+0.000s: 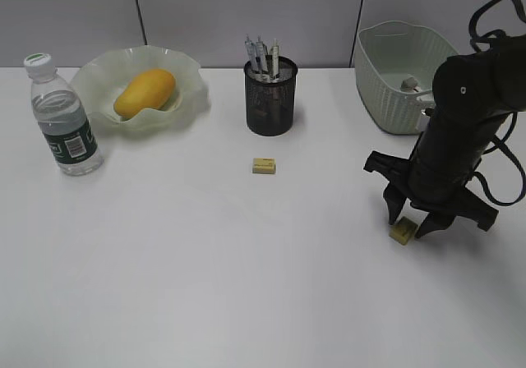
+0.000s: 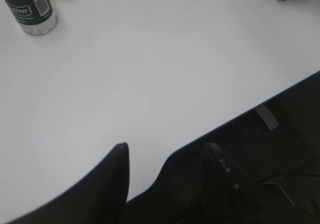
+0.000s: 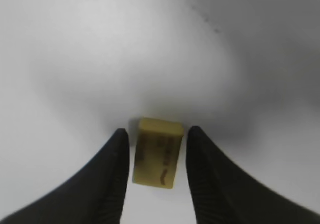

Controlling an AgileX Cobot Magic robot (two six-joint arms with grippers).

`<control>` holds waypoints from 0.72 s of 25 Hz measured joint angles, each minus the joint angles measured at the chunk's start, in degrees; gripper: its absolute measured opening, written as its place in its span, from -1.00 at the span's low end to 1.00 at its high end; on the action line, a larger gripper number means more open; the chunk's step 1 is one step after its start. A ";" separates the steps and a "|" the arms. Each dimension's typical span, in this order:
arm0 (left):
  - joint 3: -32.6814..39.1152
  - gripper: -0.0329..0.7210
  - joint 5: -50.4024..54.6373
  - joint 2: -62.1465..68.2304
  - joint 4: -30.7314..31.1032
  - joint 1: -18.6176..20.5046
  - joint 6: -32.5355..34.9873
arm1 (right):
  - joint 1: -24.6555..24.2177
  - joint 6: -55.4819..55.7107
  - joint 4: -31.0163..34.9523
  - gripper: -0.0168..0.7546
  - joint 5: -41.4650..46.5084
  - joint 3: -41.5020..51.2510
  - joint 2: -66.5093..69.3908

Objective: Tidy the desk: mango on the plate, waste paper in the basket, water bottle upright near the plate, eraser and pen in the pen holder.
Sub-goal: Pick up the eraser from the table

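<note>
Exterior view: on the white table (image 1: 205, 286) the pen holder (image 1: 270, 97) stands with 3 pens (image 1: 262, 57) upright inside. Left of the pen holder the plate (image 1: 140, 85) carries the mango (image 1: 145, 93), and further left the water bottle (image 1: 64, 117) stands upright beside the plate. Right of the pen holder the basket (image 1: 404, 74) holds a small pale scrap (image 1: 408, 82). In front of the pen holder 1 eraser (image 1: 264, 166) lies flat. A second eraser (image 1: 402, 232) lies well right of it, under the right claw (image 1: 410, 223).

Left wrist view: the left claw (image 2: 167, 176) hangs open and empty over the table edge, far from the pen holder.

Right wrist view: the right claw's 2 fingers (image 3: 112, 176) straddle the second eraser; thin gaps show on both sides, so contact is unclear.
</note>
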 joint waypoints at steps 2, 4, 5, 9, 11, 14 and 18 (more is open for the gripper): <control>0.00 0.05 0.00 0.00 0.00 0.00 0.00 | 0.00 0.00 -0.18 -0.16 -0.05 0.00 0.04; 0.00 0.05 0.00 0.00 0.00 0.00 0.00 | 0.00 0.00 -0.25 -0.16 -0.06 0.00 0.04; 0.00 0.05 0.00 0.00 0.00 0.00 0.00 | 0.00 0.00 -0.32 -0.16 -0.08 0.00 0.04; 0.00 0.05 0.00 0.00 0.00 0.00 0.00 | 0.00 0.00 -0.35 -0.17 -0.30 0.00 0.04; 0.00 0.05 0.00 0.00 0.00 0.00 0.00 | 0.00 0.00 -0.35 -0.17 -0.38 0.00 0.04; 0.00 0.05 0.00 0.00 0.00 0.00 0.00 | 0.00 0.08 -0.34 -0.18 -0.45 0.00 0.42; 0.00 0.05 0.00 0.00 0.00 0.00 0.00 | 0.00 0.08 0.28 -0.17 -0.47 0.00 1.40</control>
